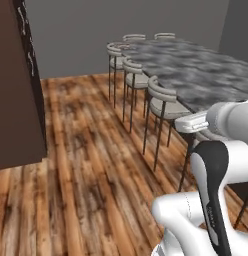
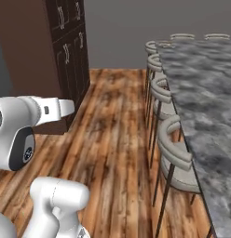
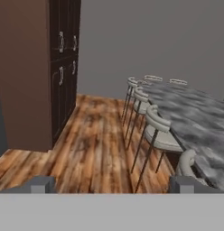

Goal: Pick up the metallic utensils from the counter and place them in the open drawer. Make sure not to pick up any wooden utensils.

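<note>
The counter [image 1: 196,70] is a long grey-and-black marbled slab; it runs along the right in the right base view [image 2: 206,97] and in the hand view [image 3: 195,113]. No metallic utensils, wooden utensils or drawer are in view. In the hand view my gripper [image 3: 111,185] is open, its two dark fingertips [image 3: 41,184] far apart at the bottom with nothing between them. It hangs over the wooden floor and looks along the near side of the counter. The white arm [image 1: 216,170] rises in front of the counter's near end.
Several pale-seated stools [image 3: 159,135] on thin dark legs line the counter's near side [image 1: 161,102]. A tall dark brown cabinet [image 3: 37,72] with silvery handles stands on the left [image 2: 66,46]. A wide plank floor [image 1: 86,165] lies between cabinet and stools.
</note>
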